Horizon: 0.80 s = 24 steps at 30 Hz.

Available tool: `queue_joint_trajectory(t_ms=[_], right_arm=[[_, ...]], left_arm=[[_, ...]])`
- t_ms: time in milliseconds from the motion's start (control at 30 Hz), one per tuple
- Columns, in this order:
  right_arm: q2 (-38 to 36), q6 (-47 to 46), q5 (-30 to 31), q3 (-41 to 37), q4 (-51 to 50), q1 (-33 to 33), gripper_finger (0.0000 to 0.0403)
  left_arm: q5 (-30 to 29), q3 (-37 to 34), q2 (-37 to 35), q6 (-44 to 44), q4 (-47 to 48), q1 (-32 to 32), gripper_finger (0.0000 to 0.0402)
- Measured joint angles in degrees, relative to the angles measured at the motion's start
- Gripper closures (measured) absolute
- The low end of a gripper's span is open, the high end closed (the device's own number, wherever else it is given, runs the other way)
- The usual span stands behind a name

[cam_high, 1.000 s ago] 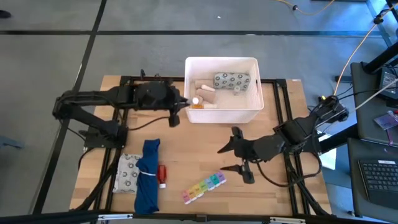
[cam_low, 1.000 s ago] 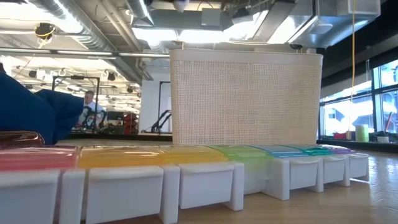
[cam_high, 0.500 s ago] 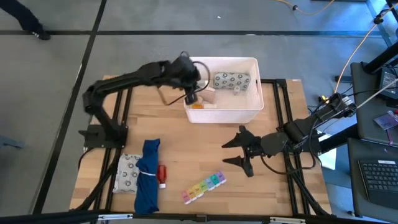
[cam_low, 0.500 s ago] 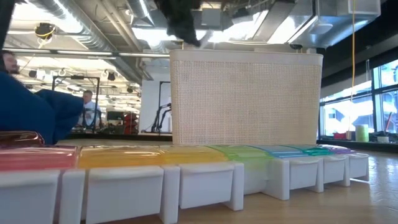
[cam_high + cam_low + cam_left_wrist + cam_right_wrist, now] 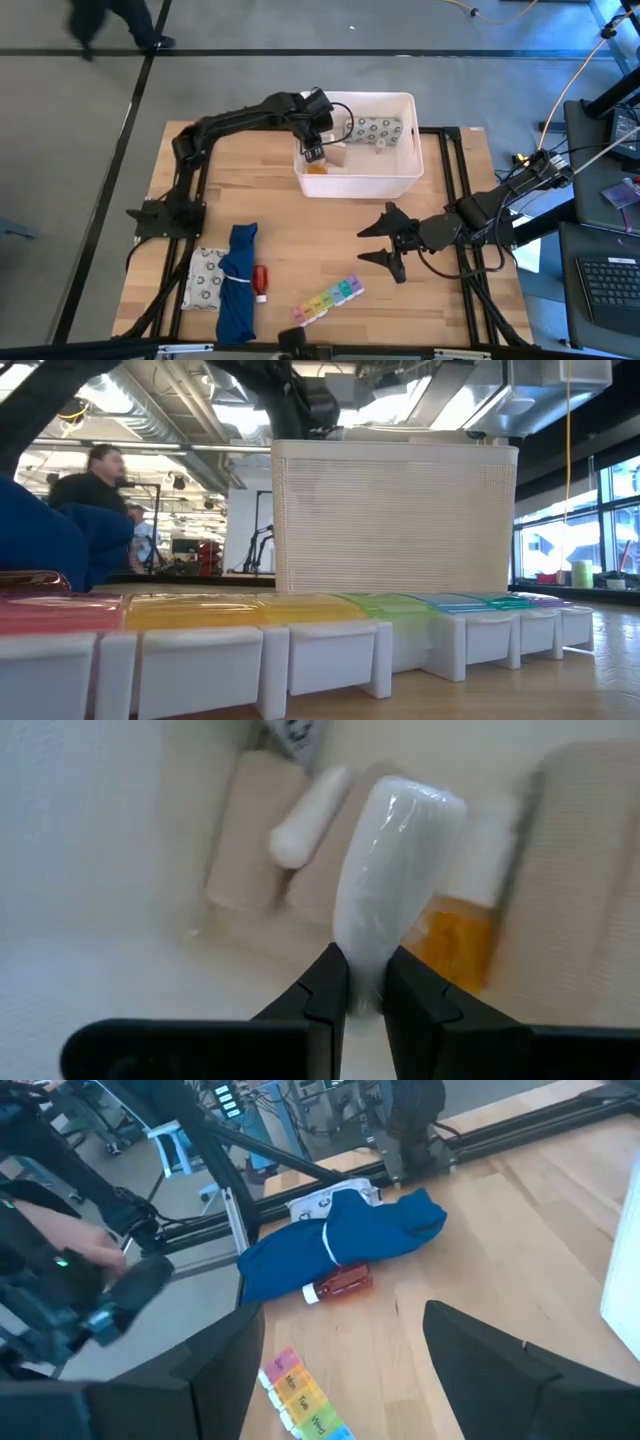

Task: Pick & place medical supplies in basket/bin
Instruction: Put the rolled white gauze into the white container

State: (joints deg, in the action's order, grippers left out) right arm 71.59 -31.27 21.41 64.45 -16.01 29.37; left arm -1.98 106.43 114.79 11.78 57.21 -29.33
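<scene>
The left gripper [image 5: 362,988] reaches into the tub [image 5: 400,186], 2 dark fingers pinched on 1 white, plastic-wrapped gauze roll [image 5: 392,870]. The tub is white, rectangular, with a finely textured wall. Inside lie beige rolls [image 5: 334,154], 1 orange bottle [image 5: 452,942] and 1 grey-patterned packet [image 5: 373,129]. The right gripper [image 5: 378,243] hovers over bare wood, fingers spread wide. Near the table's front edge: 1 rainbow organizer [image 5: 328,301] of lidded cells, 1 red bottle [image 5: 261,280], 1 blue cloth [image 5: 237,283] and 1 patterned packet [image 5: 205,280].

Both arms black w/ thin black cables; left gripper [image 5: 365,995] & right gripper [image 5: 345,1370] have black, pointy fingers.
</scene>
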Motion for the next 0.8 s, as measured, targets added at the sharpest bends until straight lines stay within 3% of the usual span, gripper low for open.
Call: queue_joint_trajectory(t_ms=[367,800], right_arm=[[0.00,0.35,3.00,0.00,-0.04,0.00,0.0127],[0.00,1.94,3.02,0.01,-0.11,0.04,0.0127]], left_arm=[[-7.23,-0.08,1.53,0.40,-1.74,-0.25,0.0335],[-6.93,-0.08,1.52,4.66,-1.75,0.37,0.0264]])
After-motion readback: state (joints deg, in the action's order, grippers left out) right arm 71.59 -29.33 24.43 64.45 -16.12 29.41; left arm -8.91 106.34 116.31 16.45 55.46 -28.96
